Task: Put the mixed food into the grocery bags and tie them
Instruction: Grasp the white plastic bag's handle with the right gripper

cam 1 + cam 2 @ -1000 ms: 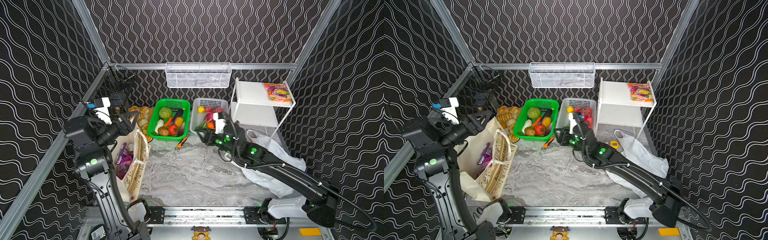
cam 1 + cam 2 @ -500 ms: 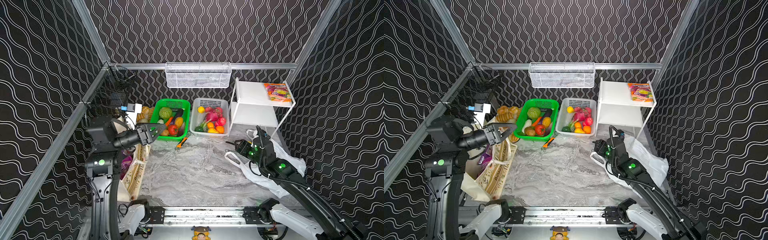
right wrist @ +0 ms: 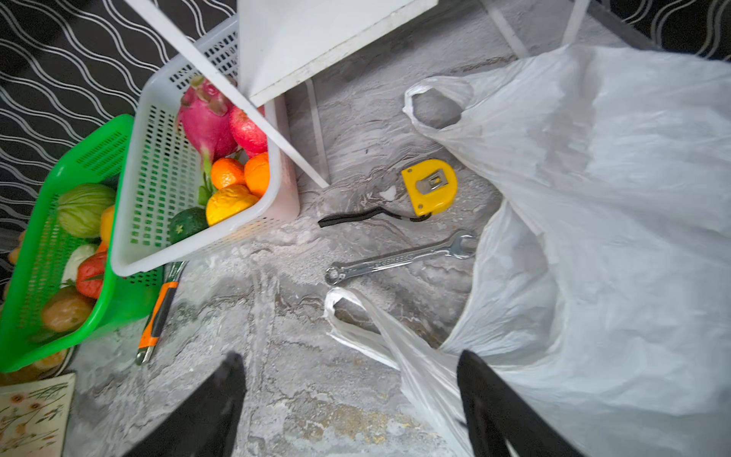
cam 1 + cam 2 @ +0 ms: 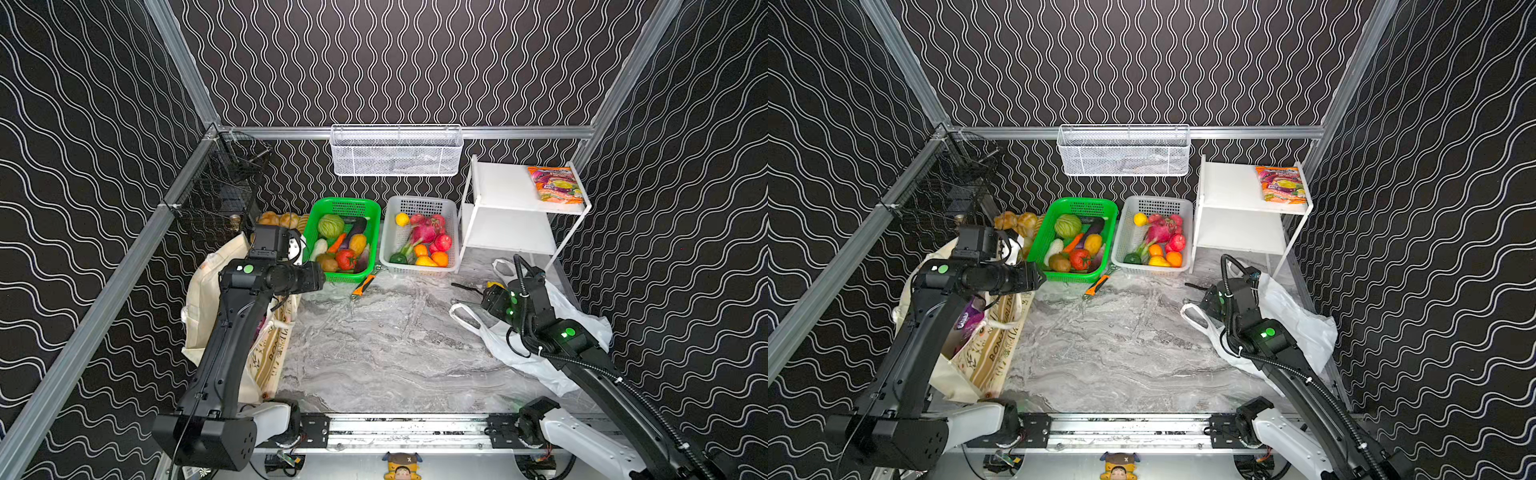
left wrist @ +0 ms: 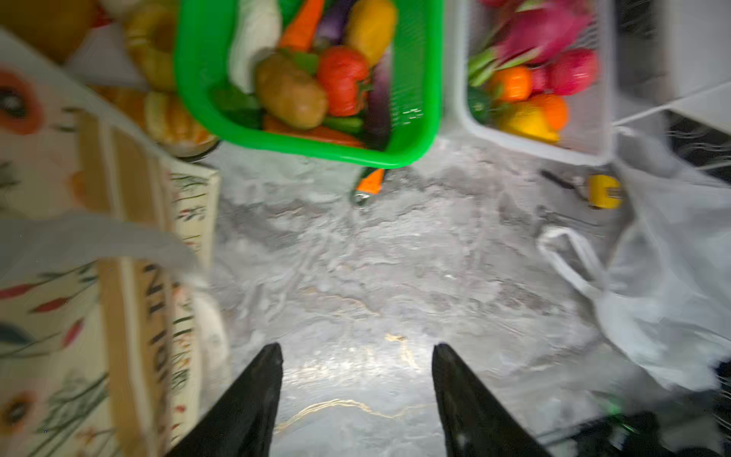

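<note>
Mixed food sits mostly in the green basket [image 4: 347, 201] at the back of the marble table [image 4: 395, 340]: a green cabbage [image 4: 331, 225], a red tomato [image 4: 345, 258], a brown potato [image 4: 327, 262] and a yellow-orange piece [image 4: 357, 244] among other toy vegetables. A purple snack packet [image 4: 963, 322] shows in the mouth of the cream canvas tote [image 4: 203, 299], which stands at the table's left edge under my left arm.

My left pincer [image 5: 356, 347] hangs released above bare marble just beside the tote's printed panel, with nothing between its fingers.

The white plastic carrier bag [image 4: 596, 326] lies slumped on the right of the table, in front of the white shelf [image 4: 503, 185]. My right pincer [image 3: 352, 356] is released too, fingers wide apart over the bag's nearer loop handle [image 3: 356, 312]. The handle lies on the marble beneath. Whether a finger touches the plastic I cannot tell.

Beyond that handle lie a steel wrench [image 3: 395, 259] and a yellow tape measure [image 3: 429, 186]. An orange adjustable wrench [image 4: 362, 286] lies at the green basket's front, and a white basket [image 4: 419, 200] of toy fruit stands beside it.
</note>
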